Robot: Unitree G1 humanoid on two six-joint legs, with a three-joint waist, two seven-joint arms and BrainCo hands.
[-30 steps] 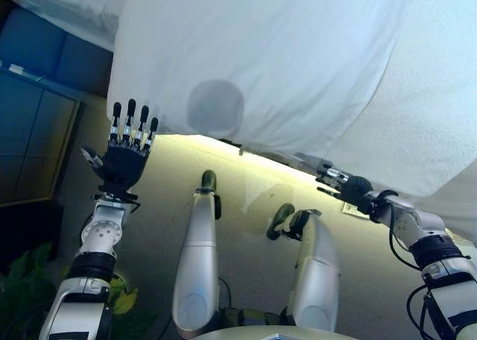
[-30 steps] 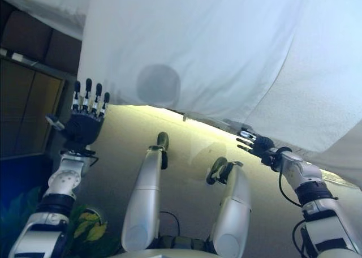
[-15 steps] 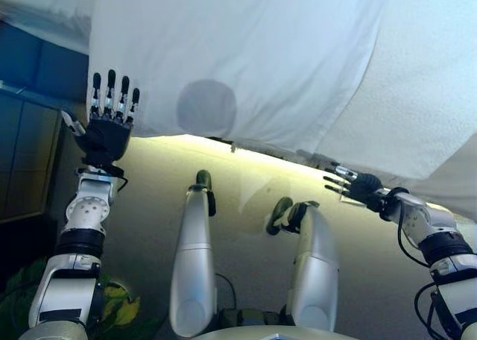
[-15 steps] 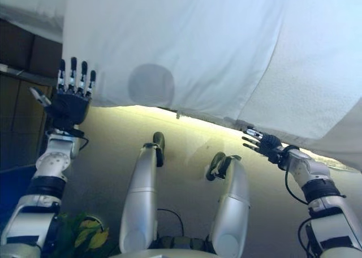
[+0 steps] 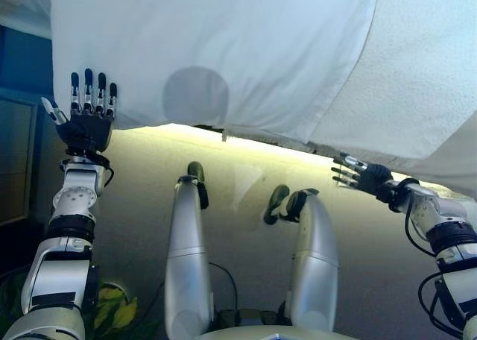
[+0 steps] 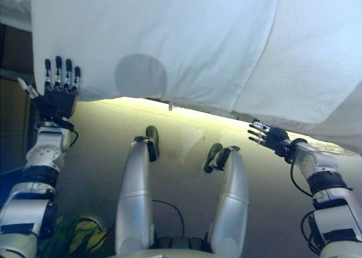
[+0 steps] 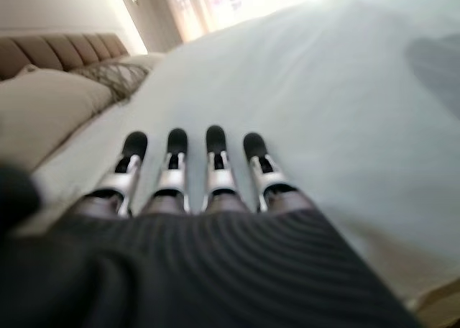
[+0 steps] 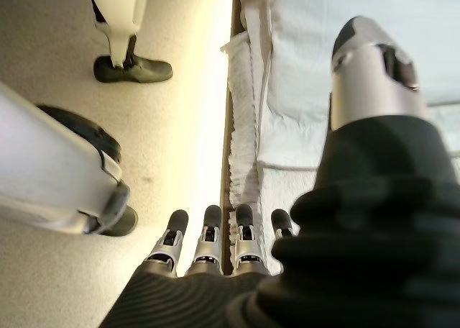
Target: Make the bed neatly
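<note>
A white sheet [image 5: 246,49] covers the bed and hangs over its near edge. A textured white blanket [image 5: 425,64] lies to its right. My left hand [image 5: 83,127] is open, fingers [image 7: 215,162] straight, by the sheet's lower left corner. Its wrist view looks along the sheet [image 7: 323,126] to beige pillows [image 7: 43,105] and a padded headboard [image 7: 65,49]. My right hand [image 5: 365,177] is open and empty, just below the blanket's hanging edge. Its fingers [image 8: 208,242] point at the bed frame's edge [image 8: 231,112] and the bunched sheet edge [image 8: 244,126].
Beige carpet [image 5: 238,183] runs along the bed's near side. A dark cabinet [image 5: 15,153] stands at the left. A green plant [image 5: 112,310] is at the lower left by my left arm.
The whole view has shifted. My right hand has moved right along the hanging edge. My left hand stays open by the sheet's corner.
</note>
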